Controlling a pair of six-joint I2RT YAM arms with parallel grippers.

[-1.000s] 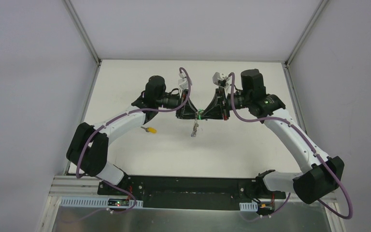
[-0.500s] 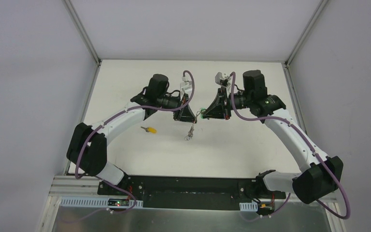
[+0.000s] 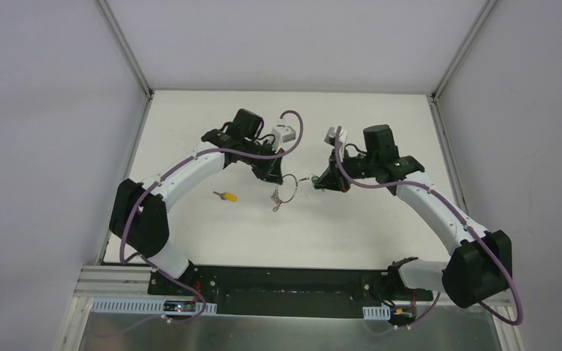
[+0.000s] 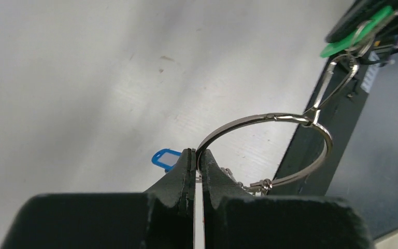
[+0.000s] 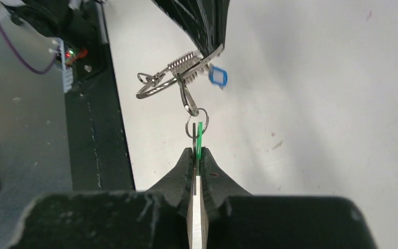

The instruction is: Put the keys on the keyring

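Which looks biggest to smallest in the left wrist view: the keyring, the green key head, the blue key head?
The keyring is clearly largest.
The green key head looks bigger than the blue key head; the green is partly hidden and farther off.

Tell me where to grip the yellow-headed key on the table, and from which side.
Take the yellow-headed key by its plastic head, probably straight from above, pinching across the head's width. It lies flat on the table, alone, and the head is its broadest part; the thin blade pointing left gives little to pinch.
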